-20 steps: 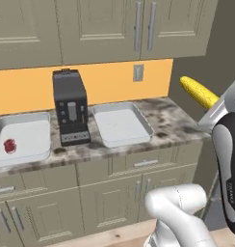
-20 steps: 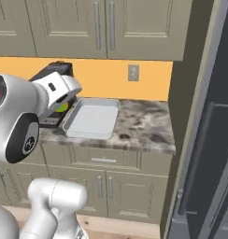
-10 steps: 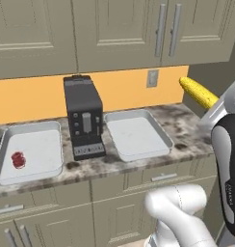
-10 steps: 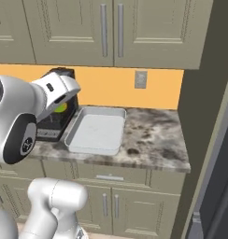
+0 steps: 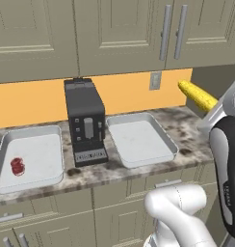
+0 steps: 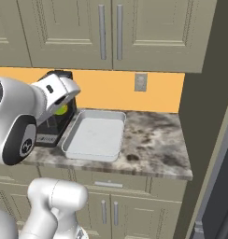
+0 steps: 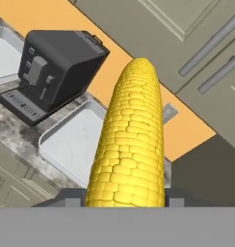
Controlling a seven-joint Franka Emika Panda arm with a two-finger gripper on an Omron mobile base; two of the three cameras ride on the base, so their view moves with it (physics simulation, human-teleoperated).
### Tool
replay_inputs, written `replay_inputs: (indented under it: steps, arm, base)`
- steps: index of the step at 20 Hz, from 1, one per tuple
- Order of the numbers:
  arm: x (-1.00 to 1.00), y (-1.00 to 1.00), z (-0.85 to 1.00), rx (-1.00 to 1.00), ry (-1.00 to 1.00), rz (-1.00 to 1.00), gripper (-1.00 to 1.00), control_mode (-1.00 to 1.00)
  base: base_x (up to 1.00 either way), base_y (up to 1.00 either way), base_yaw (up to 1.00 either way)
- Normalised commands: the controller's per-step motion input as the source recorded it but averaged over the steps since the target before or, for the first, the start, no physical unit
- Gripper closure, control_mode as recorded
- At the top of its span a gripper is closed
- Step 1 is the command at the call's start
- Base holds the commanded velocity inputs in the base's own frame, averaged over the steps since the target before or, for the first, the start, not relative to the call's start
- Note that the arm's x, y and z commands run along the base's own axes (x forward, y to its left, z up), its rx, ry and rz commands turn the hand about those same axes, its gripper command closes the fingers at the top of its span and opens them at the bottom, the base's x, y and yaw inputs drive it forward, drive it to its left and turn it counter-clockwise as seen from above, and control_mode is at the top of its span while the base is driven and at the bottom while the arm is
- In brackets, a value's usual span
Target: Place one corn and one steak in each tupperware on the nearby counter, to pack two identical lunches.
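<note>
One corn [image 7: 129,140] was clamped between fingers, sticking out well past tips, carried high for clearance. Empty tray [image 5: 141,140] lay ahead and below fingers; other tray [image 5: 29,157], beyond coffee machine [image 5: 85,120], held steak [image 5: 17,166] already, likely awaiting corn.

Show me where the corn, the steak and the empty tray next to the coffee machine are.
corn [image 7: 129,140]: hand view, middle of cob.
steak [image 5: 17,166]: left base view, its top.
empty tray [image 5: 138,140]: left base view, bare floor.

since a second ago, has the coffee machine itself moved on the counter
No. The coffee machine sits between the two trays as before; the whole picture shifted because the base drove.
</note>
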Motion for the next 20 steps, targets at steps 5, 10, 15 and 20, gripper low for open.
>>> replay_inputs:
  steps: [5, 10, 15, 20]
  arm:
    - [-0.21, 0.0, -0.57, -0.06, 0.05, 0.0, 1.0, -1.0]
    - [0.0, 0.0, -0.84, -0.01, 0.23, 0.0, 1.0, -1.0]
    - [0.24, 0.0, -0.56, 0.06, 0.33, -0.03, 1.0, -1.0]
    - [0.39, 0.0, -0.2, 0.11, 0.15, -0.06, 1.0, -1.0]
  base:
    - [0.0, 0.0, 0.0]
    - [0.0, 0.0, 0.0]
    - [0.0, 0.0, 0.0]
    - [0.0, 0.0, 0.0]
